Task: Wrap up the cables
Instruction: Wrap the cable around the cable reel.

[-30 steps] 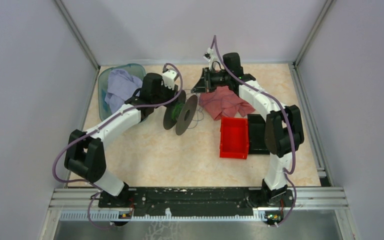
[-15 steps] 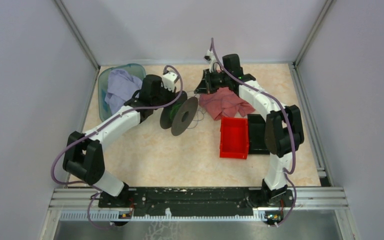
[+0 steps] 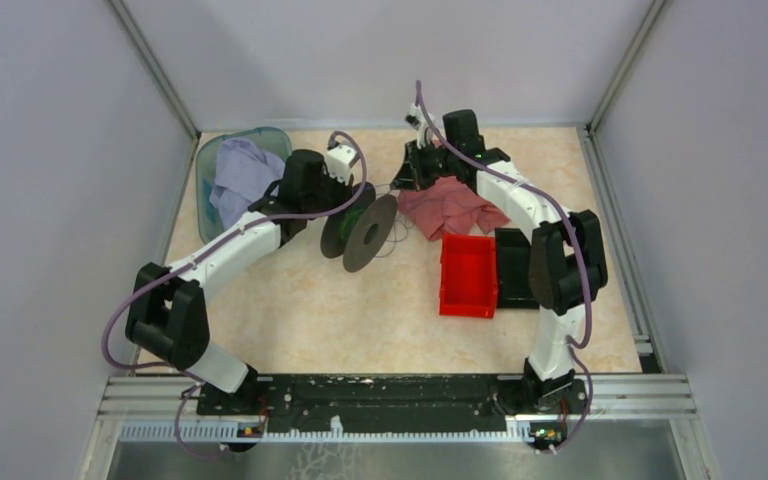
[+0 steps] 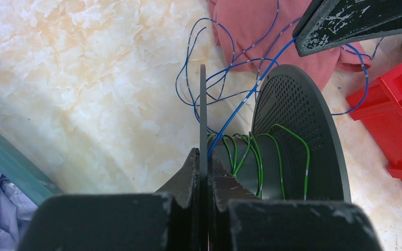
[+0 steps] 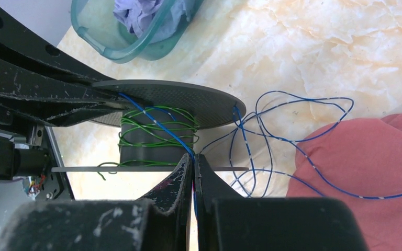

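Note:
The black spool (image 3: 364, 230) stands on edge at mid-table. My left gripper (image 3: 344, 203) is shut on one of its thin flanges (image 4: 203, 104); in the left wrist view its fingers (image 4: 203, 157) pinch the disc edge. Green wire (image 4: 251, 157) is wound on the core. The cable is a thin blue wire (image 4: 230, 123) running taut from the core to my right gripper (image 5: 193, 159), which is shut on it, just right of the spool in the top view (image 3: 406, 176). The rest of it lies in loose loops (image 5: 293, 104) on the table and over the red cloth.
A red cloth (image 3: 450, 205) lies under the right arm, with a red bin (image 3: 468, 275) in front of it and a black bin (image 3: 513, 265) beside that. A teal basin (image 3: 207, 160) with a lilac cloth (image 3: 238, 170) sits at the back left.
The left gripper has shifted the spool slightly left and turned it. The right gripper has moved a little down with the blue cable in it.

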Motion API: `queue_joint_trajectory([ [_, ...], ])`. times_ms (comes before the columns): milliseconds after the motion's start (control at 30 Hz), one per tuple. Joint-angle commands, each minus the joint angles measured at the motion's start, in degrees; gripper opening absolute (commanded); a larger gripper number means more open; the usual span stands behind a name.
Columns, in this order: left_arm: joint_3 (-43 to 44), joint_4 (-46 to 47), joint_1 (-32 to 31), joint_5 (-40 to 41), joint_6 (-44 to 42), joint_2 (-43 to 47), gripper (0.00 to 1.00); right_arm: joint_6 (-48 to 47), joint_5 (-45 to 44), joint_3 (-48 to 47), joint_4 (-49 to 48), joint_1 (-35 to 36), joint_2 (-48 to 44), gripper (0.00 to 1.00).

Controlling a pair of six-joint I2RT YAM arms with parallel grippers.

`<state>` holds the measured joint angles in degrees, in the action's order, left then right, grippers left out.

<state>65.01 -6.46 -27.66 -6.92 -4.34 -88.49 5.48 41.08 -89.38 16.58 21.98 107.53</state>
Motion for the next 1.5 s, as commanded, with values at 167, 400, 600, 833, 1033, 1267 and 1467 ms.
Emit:
queue_joint_trajectory([
  [167, 6.57, -5.06, 0.60, 0.56, 1.31, 2.55, 0.00, -4.42, -0.43, -5.87, 5.77, -2.02, -0.73, 0.27],
  [400, 10.29, -9.03, 5.85, -7.22, 4.12, 5.32, 0.00, -8.51, 2.30, -6.55, 8.13, -4.81, -5.17, 0.67],
  [600, 15.45, -12.38, 10.00, -11.34, 4.47, 7.74, 0.01, -9.81, 3.87, -0.20, 2.11, -4.84, -10.31, 0.71],
  [833, 21.58, -18.05, 13.22, -20.03, 4.94, 10.55, 0.00, -8.57, 5.69, 5.93, -9.12, -4.80, -10.21, 0.72],
  [1033, 24.48, -20.87, 13.92, -26.78, 5.79, 12.54, 0.00, 1.19, 9.70, 6.53, -18.57, -4.75, -4.14, 0.72],
  [1267, 24.19, -19.71, 14.90, -33.16, 8.04, 13.42, 0.00, 7.97, 14.55, 6.51, -23.68, -2.55, 2.00, 0.72],
  [1467, 23.86, -18.46, 15.51, -35.79, 10.11, 13.79, 0.00, 9.39, 16.13, 4.73, -24.98, 0.58, 4.85, 0.73],
])
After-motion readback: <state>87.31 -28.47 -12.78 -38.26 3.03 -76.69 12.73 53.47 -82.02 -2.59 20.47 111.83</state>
